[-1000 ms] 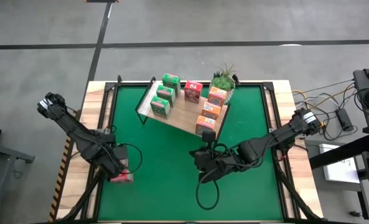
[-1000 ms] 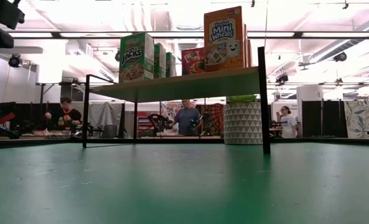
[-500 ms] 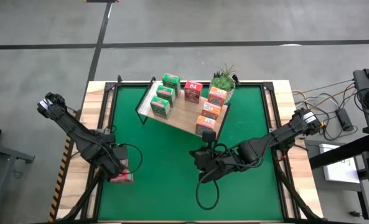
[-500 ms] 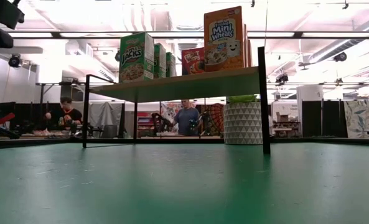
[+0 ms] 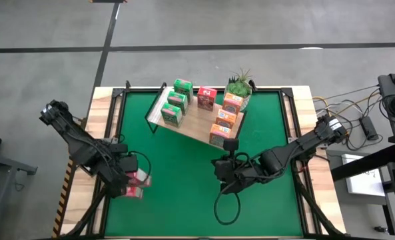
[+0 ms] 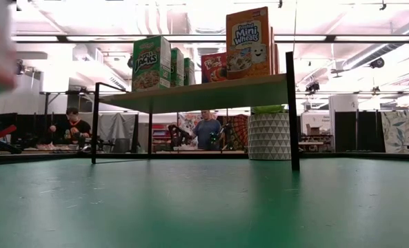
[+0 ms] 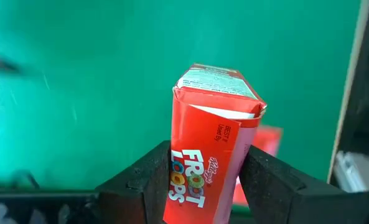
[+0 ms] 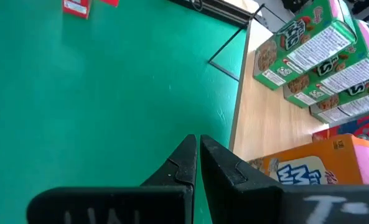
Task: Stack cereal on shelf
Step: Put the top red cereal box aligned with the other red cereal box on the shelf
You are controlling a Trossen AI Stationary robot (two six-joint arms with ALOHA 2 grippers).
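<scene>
the left gripper [image 7: 203,180] has its fingers clamped on a red cereal box [image 7: 210,134] over the mat's left edge—the carry step—and next must bring it to the shelf [image 5: 196,121] at the far middle, while the right gripper [image 8: 196,163] waits closed just near of it.

The green mat [image 5: 177,180] lies bare across the table's middle and along its near edge between the two arms, giving open room there. Toward the far edge the shelf [image 5: 196,119] stands on thin black legs [image 6: 291,110], with a row of three green boxes [image 5: 175,102] along its left side, three orange boxes [image 5: 227,118] along its right, and one red box [image 5: 206,98] at the far end between them, so a bare wood lane runs down the shelf's middle. The potted plant [image 5: 238,85] blocks the shelf's far right corner, and a second red box [image 5: 132,192] lies at the mat's left edge just beside the left gripper [image 7: 210,180].
</scene>
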